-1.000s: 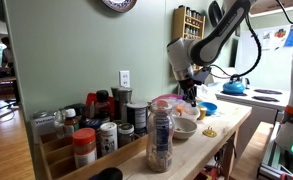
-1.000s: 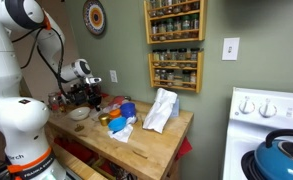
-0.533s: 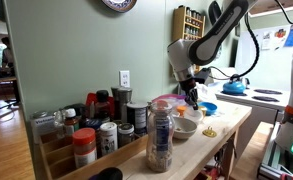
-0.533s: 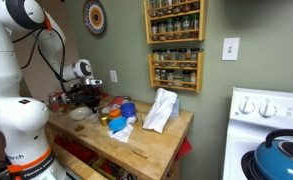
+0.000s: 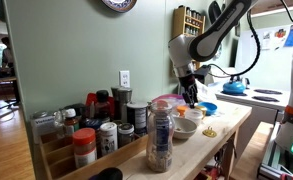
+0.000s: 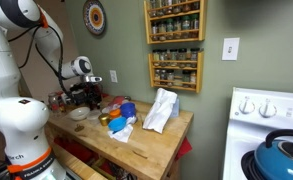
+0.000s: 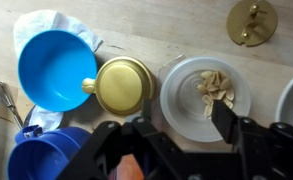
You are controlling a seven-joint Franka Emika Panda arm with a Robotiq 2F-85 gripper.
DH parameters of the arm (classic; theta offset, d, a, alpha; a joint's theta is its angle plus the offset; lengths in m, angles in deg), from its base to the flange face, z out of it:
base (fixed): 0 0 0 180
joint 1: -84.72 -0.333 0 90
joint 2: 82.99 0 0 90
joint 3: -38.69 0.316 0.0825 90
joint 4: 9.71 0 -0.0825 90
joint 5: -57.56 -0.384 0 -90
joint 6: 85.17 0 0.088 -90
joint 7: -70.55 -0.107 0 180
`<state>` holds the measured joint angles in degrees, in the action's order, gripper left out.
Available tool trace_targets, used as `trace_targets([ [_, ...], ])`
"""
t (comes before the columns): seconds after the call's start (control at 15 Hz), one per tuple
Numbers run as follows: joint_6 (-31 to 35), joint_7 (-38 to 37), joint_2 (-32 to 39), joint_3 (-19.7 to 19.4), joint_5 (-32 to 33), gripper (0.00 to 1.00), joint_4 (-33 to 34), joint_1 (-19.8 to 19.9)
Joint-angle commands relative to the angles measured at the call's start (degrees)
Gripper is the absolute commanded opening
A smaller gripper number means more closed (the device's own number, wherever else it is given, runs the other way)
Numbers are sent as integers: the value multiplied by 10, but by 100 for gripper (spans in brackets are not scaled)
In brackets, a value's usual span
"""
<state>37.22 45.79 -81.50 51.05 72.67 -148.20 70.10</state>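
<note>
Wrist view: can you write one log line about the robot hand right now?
hand: open | above: gold cup, white bowl | in white bowl: pale pieces | beside: blue bowl

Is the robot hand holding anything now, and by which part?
Nothing is held. In the wrist view the hand stands open above a gold cup and a white bowl, with nothing between its fingers.

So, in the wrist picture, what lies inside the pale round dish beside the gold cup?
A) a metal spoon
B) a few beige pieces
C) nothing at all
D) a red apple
B: the pale dish holds a small heap of beige pieces, just right of the gold cup.
</note>
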Motion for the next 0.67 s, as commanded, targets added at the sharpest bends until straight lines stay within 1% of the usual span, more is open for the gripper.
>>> trace_targets([
  [0.0,1,7,-66,7,-28,95,-29,2],
  [0.07,2,-2,-85,8,-34,99,-34,2],
  [0.13,5,-3,-102,9,-46,100,-38,2],
  [0.33,6,-8,-156,13,-91,100,-51,3],
  [0.47,3,-16,-182,19,-105,100,-56,4],
  [0.53,-1,-5,-139,21,-84,100,-26,12],
  [0.6,-1,-6,-153,24,-91,100,-30,13],
])
